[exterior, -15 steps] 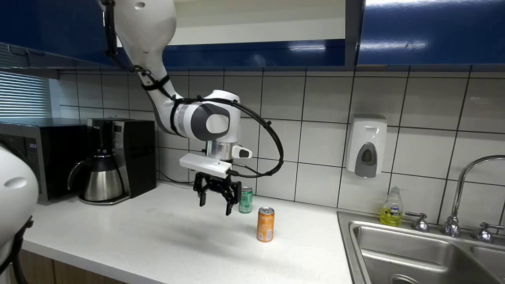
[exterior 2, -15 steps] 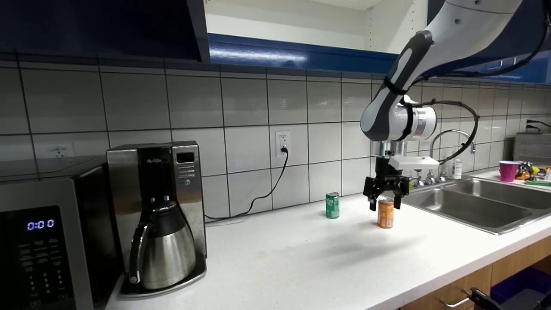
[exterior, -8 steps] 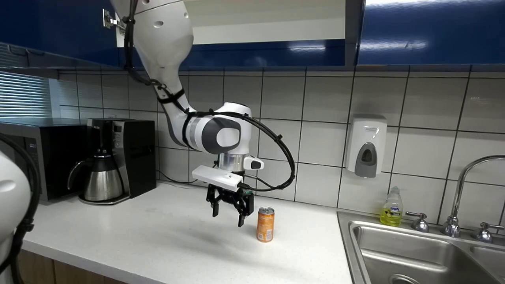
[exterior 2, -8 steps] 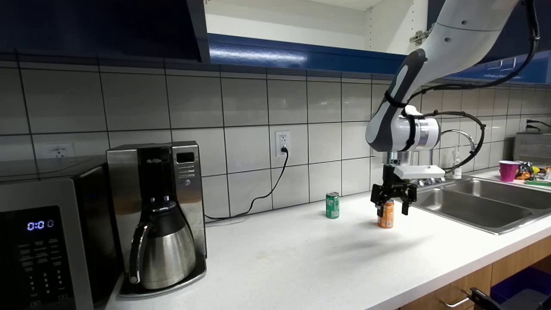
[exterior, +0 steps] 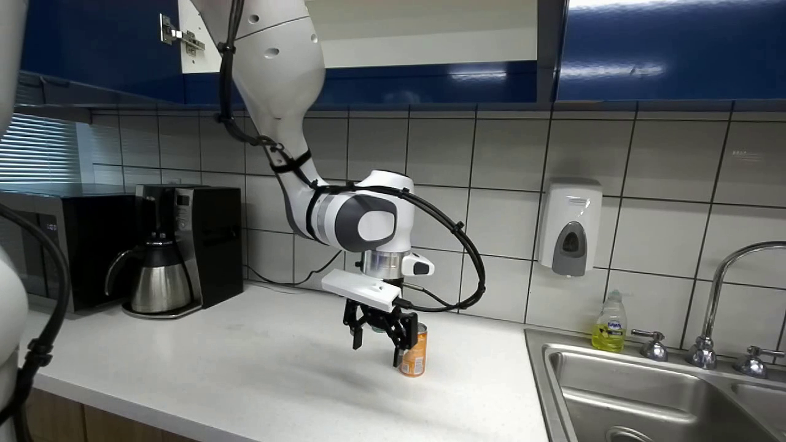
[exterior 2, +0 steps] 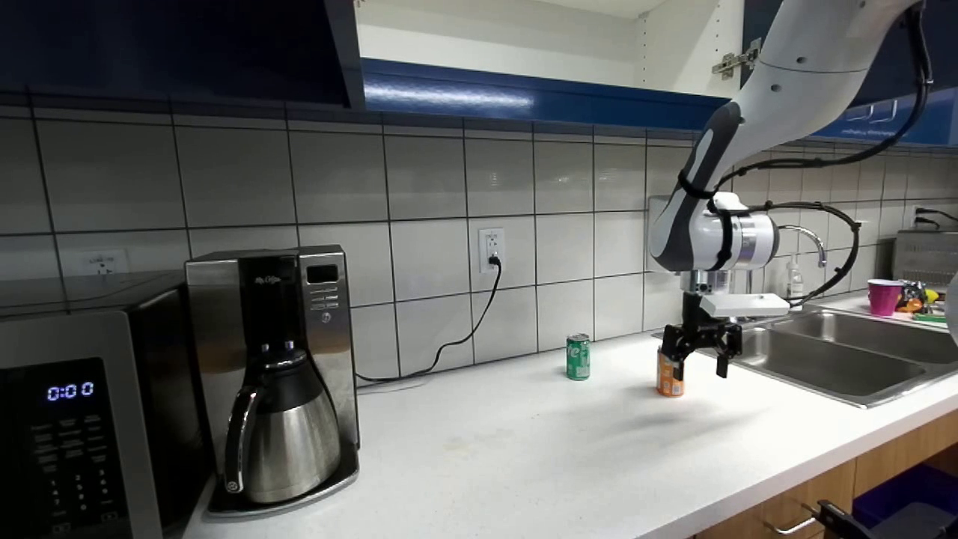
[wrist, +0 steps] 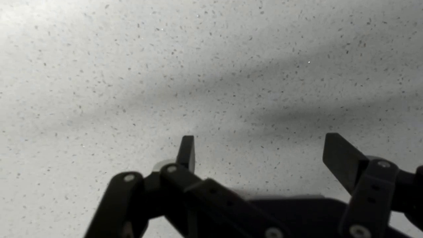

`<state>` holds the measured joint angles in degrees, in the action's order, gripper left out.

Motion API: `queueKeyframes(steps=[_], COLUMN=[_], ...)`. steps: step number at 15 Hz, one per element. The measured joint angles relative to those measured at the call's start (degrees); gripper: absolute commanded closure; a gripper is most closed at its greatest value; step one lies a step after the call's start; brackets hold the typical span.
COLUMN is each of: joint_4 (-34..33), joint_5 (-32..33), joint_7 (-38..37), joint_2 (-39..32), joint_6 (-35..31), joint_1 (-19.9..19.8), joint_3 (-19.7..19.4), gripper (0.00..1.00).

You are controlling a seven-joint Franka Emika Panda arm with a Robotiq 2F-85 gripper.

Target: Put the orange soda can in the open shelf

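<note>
White countertop (exterior: 245, 368) runs to a tiled wall (exterior: 503, 227), and on it the orange soda can (exterior: 416, 358) stands upright, just to the wall side of the gripper (exterior 2: 700, 374), whose jaws gape wide around nothing; whether the two touch, I can't tell. Its print is too small to read, but the coffee maker (exterior 2: 269, 314) says Mr. Coffee, the microwave (exterior 2: 75, 423) 0:00, the soap bottle (exterior: 610, 326) Dawn

Orange cylindrical metal drink can (exterior: 416, 359): upright, pale print near its base, upper part partly hidden in both exterior views.
Can's place: standing on the white speckled worktop (exterior 2: 479, 464).
Open white-walled shelf (exterior 2: 494, 37): above the worktop, glossy dark blue along its lower front, small holes in a side wall.
Can to shelf: well apart, can below.
</note>
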<state>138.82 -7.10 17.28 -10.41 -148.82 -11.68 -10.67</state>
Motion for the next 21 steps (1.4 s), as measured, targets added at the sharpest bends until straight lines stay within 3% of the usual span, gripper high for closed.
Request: queueKeyframes(steps=[6, 21], joint_4=[-2.6, -4.5], joint_5=[0.0, 0.4], joint_7=[1.1, 0.6], joint_2=[-2.8, -9.6], joint_6=[-3.9, -20.2], joint_1=[-2.3, -2.5], joint_3=[0.0, 3.2], gripper=[0.0, 0.0])
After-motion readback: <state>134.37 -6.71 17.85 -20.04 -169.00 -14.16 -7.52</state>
